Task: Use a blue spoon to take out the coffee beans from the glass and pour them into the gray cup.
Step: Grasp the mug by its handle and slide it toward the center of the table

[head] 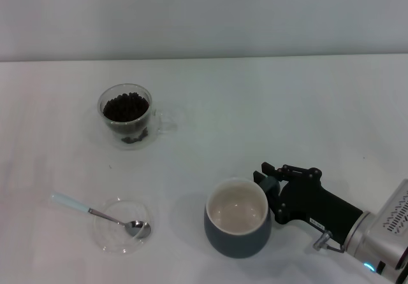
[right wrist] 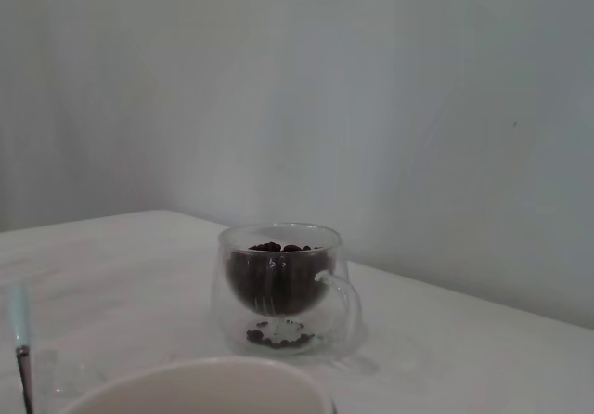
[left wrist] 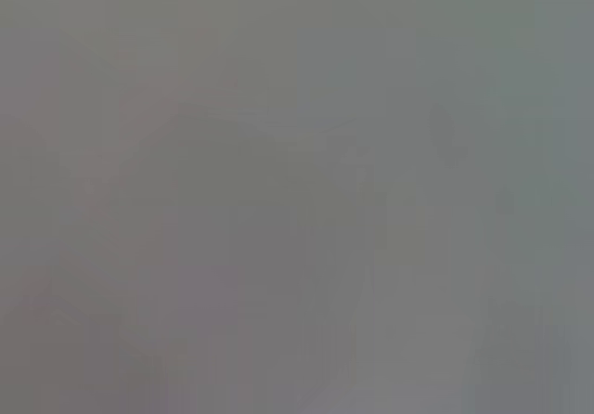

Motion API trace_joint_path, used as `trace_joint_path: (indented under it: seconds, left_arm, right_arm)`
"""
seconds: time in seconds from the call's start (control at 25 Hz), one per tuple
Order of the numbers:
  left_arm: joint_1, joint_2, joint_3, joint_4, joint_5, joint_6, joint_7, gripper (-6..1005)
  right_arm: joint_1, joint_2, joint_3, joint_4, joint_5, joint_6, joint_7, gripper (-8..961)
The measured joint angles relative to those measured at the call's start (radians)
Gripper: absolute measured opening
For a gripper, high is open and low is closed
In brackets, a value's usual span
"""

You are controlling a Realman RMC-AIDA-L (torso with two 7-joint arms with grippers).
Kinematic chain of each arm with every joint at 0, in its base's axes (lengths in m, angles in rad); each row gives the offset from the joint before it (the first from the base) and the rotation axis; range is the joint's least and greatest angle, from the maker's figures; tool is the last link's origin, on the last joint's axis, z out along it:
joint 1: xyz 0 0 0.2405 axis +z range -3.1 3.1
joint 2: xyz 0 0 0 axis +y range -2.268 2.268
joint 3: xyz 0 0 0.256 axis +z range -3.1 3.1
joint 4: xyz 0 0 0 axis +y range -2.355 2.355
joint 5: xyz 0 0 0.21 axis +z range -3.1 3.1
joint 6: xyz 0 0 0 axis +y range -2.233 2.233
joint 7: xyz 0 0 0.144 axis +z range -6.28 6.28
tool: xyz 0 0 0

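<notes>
The glass (head: 127,117) with the coffee beans (head: 125,107) stands at the back left of the white table. It also shows in the right wrist view (right wrist: 278,289), with the beans (right wrist: 274,273) inside. The blue spoon (head: 95,214) lies at the front left, its bowl resting on a clear saucer (head: 113,241); its handle shows in the right wrist view (right wrist: 19,326). The gray cup (head: 237,233) stands at the front centre, empty; its rim (right wrist: 200,381) shows in the right wrist view. My right gripper (head: 273,191) is at the cup's right side, shut on its handle. My left gripper is out of view.
The white table (head: 268,106) runs back to a pale wall. The left wrist view shows only a uniform grey blur.
</notes>
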Motion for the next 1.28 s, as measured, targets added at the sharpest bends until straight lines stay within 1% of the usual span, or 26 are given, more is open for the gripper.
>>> trace_joint_path:
  seconds: [0.12, 0.44, 0.64, 1.0, 1.28]
  left_arm:
    - [0.000, 0.001, 0.000, 0.001, -0.001, 0.000, 0.000, 652]
    - [0.000, 0.001, 0.000, 0.002, -0.008, 0.000, 0.018, 651]
    - [-0.001, 0.001, 0.000, 0.002, -0.026, -0.001, 0.024, 651]
    - [0.001, 0.001, 0.000, 0.002, -0.046, -0.002, 0.025, 651]
    - [0.001, 0.001, 0.000, 0.000, -0.049, -0.002, 0.025, 651]
  right_arm:
    - [0.000, 0.000, 0.002, 0.000, 0.000, 0.001, 0.000, 184]
    - [0.000, -0.004, 0.008, 0.010, 0.001, 0.000, -0.001, 359]
    - [0.002, -0.005, 0.006, 0.036, 0.001, -0.005, -0.001, 365]
    - [-0.004, -0.008, 0.001, 0.046, -0.011, -0.013, -0.001, 366]
    - [-0.021, -0.009, -0.001, 0.074, -0.027, -0.089, 0.000, 366]
